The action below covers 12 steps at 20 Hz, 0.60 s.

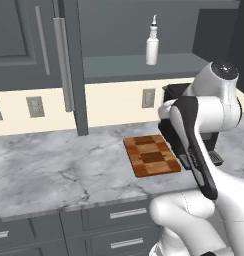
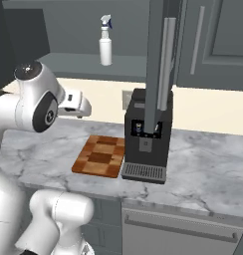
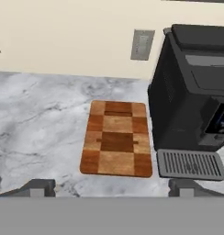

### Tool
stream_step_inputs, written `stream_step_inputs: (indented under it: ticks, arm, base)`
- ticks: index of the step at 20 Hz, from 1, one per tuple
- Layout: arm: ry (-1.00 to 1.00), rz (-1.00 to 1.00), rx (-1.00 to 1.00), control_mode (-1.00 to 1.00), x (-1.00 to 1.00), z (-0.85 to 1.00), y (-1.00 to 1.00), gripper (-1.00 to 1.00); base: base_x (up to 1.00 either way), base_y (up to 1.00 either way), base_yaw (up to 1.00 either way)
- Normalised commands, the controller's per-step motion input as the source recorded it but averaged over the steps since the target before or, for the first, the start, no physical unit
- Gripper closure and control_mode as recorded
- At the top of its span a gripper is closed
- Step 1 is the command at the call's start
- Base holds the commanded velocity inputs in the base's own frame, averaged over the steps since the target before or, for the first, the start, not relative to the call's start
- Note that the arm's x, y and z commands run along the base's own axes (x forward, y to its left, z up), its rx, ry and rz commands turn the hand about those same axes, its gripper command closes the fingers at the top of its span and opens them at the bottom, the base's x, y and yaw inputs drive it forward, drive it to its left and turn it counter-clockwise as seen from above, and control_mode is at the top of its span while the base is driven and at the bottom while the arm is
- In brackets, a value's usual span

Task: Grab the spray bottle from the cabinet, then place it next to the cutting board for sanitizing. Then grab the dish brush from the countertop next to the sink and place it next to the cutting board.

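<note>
The white spray bottle [image 1: 152,42] [image 2: 105,43] stands upright on the lower shelf of the open upper cabinet [image 1: 144,65], whose door [image 1: 69,65] [image 2: 161,64] is swung out. On the marble countertop [image 1: 54,165] below lies the patchwork cutting board [image 1: 151,155] [image 2: 99,156] [image 3: 117,139]. My gripper [image 3: 111,188] hovers above the counter in front of the board, open, its fingertips [image 3: 38,187] wide apart with nothing between them. The bottle is well above and behind the hand. The dish brush and the sink are out of view.
A black coffee machine [image 2: 146,134] [image 3: 196,96] with a drip tray stands right beside the board's right edge. Wall outlets [image 3: 142,44] [image 1: 35,106] sit on the cream backsplash. Grey drawers [image 1: 124,215] run below the counter edge.
</note>
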Motion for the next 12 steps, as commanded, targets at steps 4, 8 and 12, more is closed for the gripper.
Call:
stream_step_inputs:
  ticks: [4,8,12]
  arm:
    - [-0.31,0.00,0.00,-1.00,-0.32,0.57,-0.01,-1.00]
    - [-0.31,-0.01,0.00,-1.00,-0.18,0.69,0.00,-1.00]
    - [-0.28,0.00,0.00,-1.00,-0.13,0.78,0.00,-1.00]
  base:
    - [0.00,0.00,0.00]
    - [0.00,0.00,0.00]
    - [0.00,0.00,0.00]
